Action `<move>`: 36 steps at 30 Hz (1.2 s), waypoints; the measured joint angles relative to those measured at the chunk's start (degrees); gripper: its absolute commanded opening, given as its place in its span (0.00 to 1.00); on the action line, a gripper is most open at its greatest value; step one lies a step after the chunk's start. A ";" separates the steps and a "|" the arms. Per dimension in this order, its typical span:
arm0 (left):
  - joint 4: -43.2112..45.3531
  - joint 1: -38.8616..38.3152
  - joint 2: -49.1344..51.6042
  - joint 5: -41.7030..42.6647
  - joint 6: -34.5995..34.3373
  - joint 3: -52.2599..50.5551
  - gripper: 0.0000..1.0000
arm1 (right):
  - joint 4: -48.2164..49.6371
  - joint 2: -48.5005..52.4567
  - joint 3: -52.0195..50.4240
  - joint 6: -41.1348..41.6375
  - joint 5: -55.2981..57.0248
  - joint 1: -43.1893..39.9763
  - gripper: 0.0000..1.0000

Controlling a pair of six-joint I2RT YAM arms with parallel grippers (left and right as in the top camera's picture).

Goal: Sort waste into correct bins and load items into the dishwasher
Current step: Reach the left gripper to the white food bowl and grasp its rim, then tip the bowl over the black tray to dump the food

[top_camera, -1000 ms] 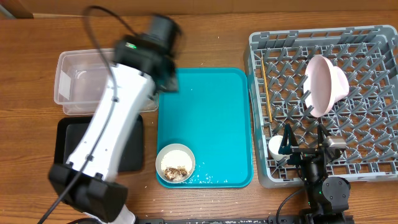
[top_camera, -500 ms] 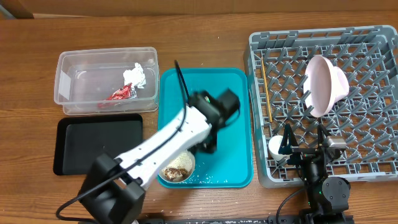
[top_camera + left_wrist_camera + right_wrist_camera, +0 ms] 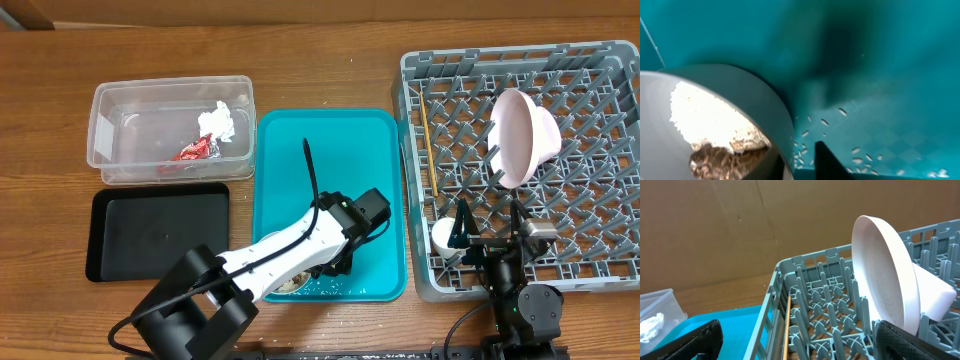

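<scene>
My left gripper (image 3: 345, 262) is down on the teal tray (image 3: 330, 160) at a small white bowl (image 3: 290, 284) that my arm mostly hides. In the left wrist view the bowl (image 3: 740, 95) holds rice and brown scraps (image 3: 715, 125). The closing gripper (image 3: 800, 167) straddles its rim, one finger inside and one finger (image 3: 827, 162) outside, with a gap showing. A red wrapper (image 3: 195, 150) and a white tissue (image 3: 218, 122) lie in the clear tub (image 3: 110, 125). My right gripper (image 3: 490, 228) is open and empty over the grey rack's (image 3: 600, 210) front edge.
The black tray (image 3: 160, 230) lies in front of the tub. The rack holds a tilted pink dish (image 3: 520, 135), chopsticks (image 3: 428, 145) and a small white bowl (image 3: 443, 236). Loose rice grains (image 3: 860, 150) lie on the teal tray beside the bowl.
My left arm has swung from over the clear tub to the teal tray and dropped to the bowl. The wrapper and tissue now show in the tub. The right arm has not moved.
</scene>
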 measured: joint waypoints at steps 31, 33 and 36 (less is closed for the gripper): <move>-1.57 28.87 -20.50 13.64 14.86 6.36 0.04 | 0.07 -0.04 0.00 0.00 0.00 0.00 1.00; -1.51 35.17 -20.37 19.04 18.21 6.01 0.04 | -0.04 -0.04 0.00 0.00 0.00 0.00 1.00; -1.51 45.05 -20.37 28.48 24.15 4.07 0.04 | 0.04 -0.04 0.00 -0.04 0.02 0.00 1.00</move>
